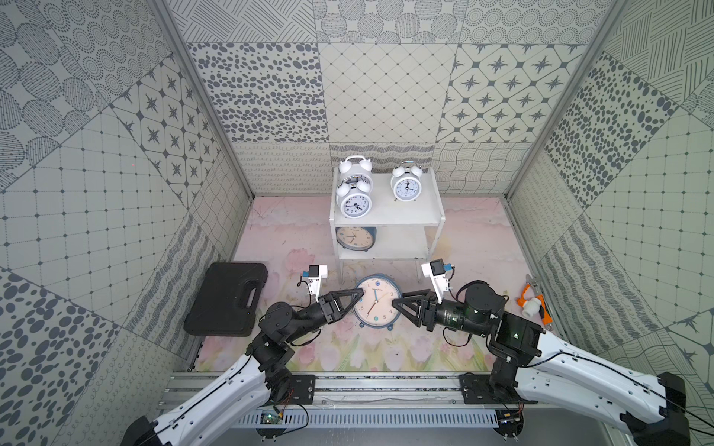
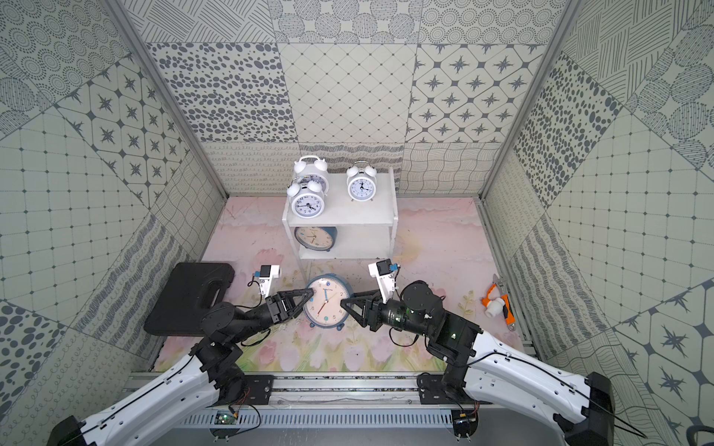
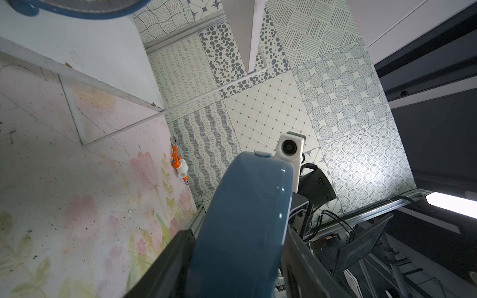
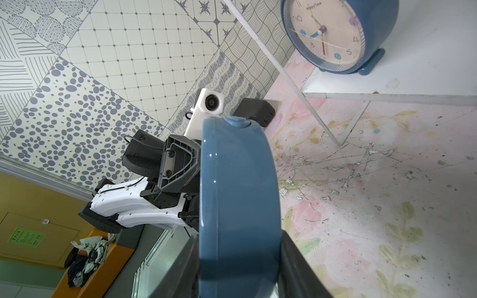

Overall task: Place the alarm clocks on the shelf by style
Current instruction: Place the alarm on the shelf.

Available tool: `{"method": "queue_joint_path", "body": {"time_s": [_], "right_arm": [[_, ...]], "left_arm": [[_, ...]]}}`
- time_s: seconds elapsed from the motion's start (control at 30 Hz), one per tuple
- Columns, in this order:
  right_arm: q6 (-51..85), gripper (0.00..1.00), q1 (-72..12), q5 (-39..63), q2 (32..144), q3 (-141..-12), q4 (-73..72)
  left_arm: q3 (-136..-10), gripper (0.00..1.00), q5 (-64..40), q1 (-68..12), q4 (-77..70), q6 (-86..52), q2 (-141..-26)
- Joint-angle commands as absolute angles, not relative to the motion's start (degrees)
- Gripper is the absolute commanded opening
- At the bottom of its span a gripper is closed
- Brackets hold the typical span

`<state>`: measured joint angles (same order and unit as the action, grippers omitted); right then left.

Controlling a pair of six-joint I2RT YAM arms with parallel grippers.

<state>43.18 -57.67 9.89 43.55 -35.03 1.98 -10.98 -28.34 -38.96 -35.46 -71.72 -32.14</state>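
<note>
The blue clock (image 1: pixel 376 303) sits between both sets of jaws: left gripper (image 1: pixel 360 294) and right gripper (image 1: pixel 395 303) clamp opposite sides of its case, with the shelf (image 1: pixel 390 210) just beyond the fingertips. It looks rigid, glossy and likely slippery, so hold the case rim, never the face.

Both top views look down from high, near-identical — wrist cameras, facing each other, closely share the round blue plastic clock (image 3: pixel 245 219).

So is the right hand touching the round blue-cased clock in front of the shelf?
Touching. The right wrist view shows the blue-cased clock clamped between the right hand's fingers.
</note>
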Motion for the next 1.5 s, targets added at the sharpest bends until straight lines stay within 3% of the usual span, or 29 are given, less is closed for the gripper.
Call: {"method": "queue_joint_path", "body": {"time_s": [0.0,0.2,0.53,0.7,0.9,1.47], "right_arm": [[41.7,0.22,-57.0,8.7,43.4,-36.4,0.3],[41.8,0.26,-56.9,11.1,43.7,-36.7,0.5],[41.1,0.57,-55.5,25.8,42.7,-39.7,6.8],[41.4,0.63,-53.3,30.7,43.3,-40.4,10.5],[40.7,0.77,-50.8,32.9,42.4,-40.6,12.9],[38.0,0.75,-47.5,38.7,42.0,-43.0,15.4]], "left_arm": [[-12.2,0.5,-36.0,-39.2,-39.2,-72.0,-32.6],[-12.9,0.33,-35.5,-39.1,-38.2,-70.4,-31.7],[-15.2,0.23,-35.4,-39.2,-38.4,-69.6,-31.9],[-16.9,0.18,-36.3,-39.2,-38.7,-69.5,-33.7],[-17.4,0.18,-36.6,-39.2,-40.0,-69.5,-35.4],[-22.2,0.14,-45.1,-39.2,-40.0,-67.8,-43.1]]}}
